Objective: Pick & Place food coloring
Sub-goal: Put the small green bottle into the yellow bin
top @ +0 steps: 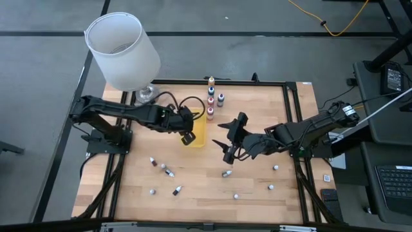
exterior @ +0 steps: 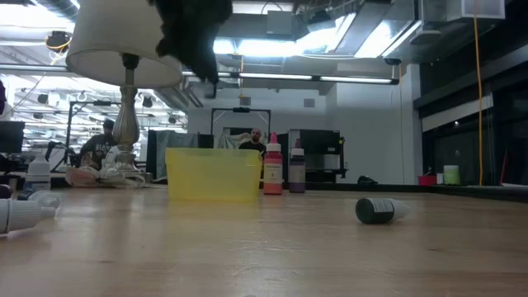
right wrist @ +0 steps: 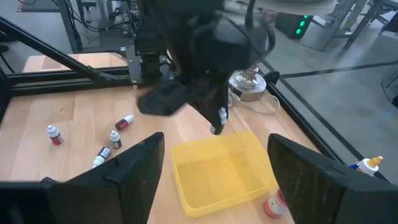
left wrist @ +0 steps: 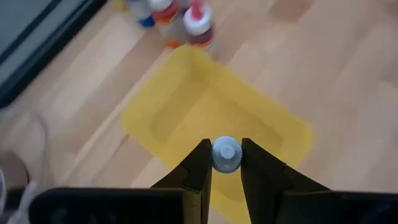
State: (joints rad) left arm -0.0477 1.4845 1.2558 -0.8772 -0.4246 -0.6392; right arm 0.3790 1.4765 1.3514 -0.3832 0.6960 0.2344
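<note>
Left gripper [left wrist: 225,163] clenched on a food coloring bottle [left wrist: 226,154] above the yellow tray [left wrist: 186,106] — right gripper [right wrist: 214,165] released, facing it

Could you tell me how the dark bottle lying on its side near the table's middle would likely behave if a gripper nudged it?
The dark bottle lies on its round side, so it would probably roll. It looks small, likely light, so it may skid.

Left arm reaches toward table centre, left gripper [left wrist: 226,171] pointing down, fingers [left wrist: 198,167] pinched on a small bottle cap [left wrist: 226,154]. Right arm stretched inward, right gripper [top: 230,137] raised, fingers apart.
</note>
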